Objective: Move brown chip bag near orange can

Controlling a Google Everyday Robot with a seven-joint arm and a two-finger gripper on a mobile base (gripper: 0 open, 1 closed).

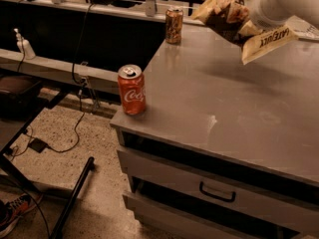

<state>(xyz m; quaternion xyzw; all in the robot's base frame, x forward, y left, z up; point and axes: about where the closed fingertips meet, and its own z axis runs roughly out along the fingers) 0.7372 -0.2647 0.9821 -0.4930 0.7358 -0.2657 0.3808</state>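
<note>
We see the gripper (247, 28) at the upper right, high over the back part of the grey table (224, 113). It sits at the end of the thick white arm (286, 1), which comes in from the right edge. The gripper is clamped on the brown chip bag (224, 11). The bag hangs in the air, clear of the tabletop, and we can make out its soft shadow on the surface below. The bag is tilted, with its dark crinkled body pointing up and left. Its cream end with dark lettering sticks out down and to the right, under the arm.

The orange can (174, 25) stands upright at the back left corner of the table. It is near the bag, to its left and lower, and the two are not touching.

A red cola can (131, 89) stands upright at the front left corner, well apart from the orange can and the bag.

Below the tabletop a drawer (199, 183) with a dark handle (217, 193) faces us. On the speckled floor (99, 203) to the left lies a black cable (75, 131).
</note>
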